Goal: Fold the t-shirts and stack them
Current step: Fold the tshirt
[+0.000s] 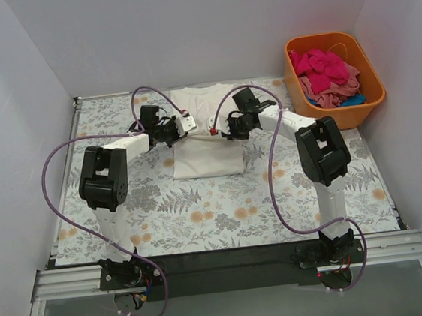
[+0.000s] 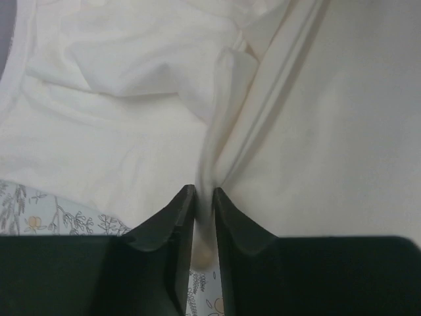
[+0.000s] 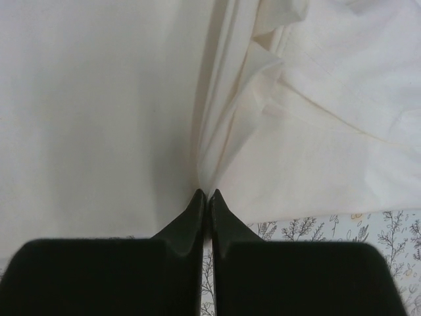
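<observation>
A white t-shirt (image 1: 205,147) lies partly folded at the back middle of the floral table, collar to the far side. My left gripper (image 1: 183,125) is shut on a pinched fold of its left edge, seen in the left wrist view (image 2: 204,197). My right gripper (image 1: 218,129) is shut on a fold of its right edge, seen in the right wrist view (image 3: 207,196). Both hold the cloth low over the shirt. A small red spot (image 1: 213,131) shows by the right gripper. Magenta, pink and blue t-shirts (image 1: 326,76) lie heaped in the tub.
An orange plastic tub (image 1: 372,107) stands on the back right corner of the table. White walls close in the left, back and right sides. The floral tablecloth (image 1: 216,210) spreads in front of the shirt. Purple cables loop off both arms.
</observation>
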Controlling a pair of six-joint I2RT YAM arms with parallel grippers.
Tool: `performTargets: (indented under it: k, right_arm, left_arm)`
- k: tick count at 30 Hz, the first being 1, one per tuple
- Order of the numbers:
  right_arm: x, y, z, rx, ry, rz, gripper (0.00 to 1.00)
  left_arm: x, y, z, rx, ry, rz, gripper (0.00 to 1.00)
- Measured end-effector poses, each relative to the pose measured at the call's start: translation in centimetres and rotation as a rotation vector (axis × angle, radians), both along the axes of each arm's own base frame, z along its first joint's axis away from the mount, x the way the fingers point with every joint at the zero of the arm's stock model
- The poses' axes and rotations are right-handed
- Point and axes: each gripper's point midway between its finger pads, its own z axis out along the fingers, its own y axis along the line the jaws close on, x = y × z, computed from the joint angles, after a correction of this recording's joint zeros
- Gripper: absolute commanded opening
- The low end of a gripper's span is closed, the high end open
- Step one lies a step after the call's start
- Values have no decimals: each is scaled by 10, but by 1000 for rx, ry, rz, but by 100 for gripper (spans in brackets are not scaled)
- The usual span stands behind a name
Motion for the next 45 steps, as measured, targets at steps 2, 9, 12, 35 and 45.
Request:
performTargets:
  k: [2,9,12,35,45]
  right_arm:
    - [4,-1,-2,-6,-5,-14,29]
    - [30,-15,18,6,-25,-165,68]
    - [45,-22,50,88,-19,-277,71]
    - [-143,32,-21,369,1148,-628,47]
    - [-145,5,-24,456,1299,-687,46]
  left_arm:
    - [4,2,-6,8,-1,13,41]
    - [24,21,6,-59,69,192,50]
    - [23,35,34,-160,143,313,50]
    - [-148,-36,-3,-694,1296,608,50]
    - [-152,-9,-19,-735,1398,659,51]
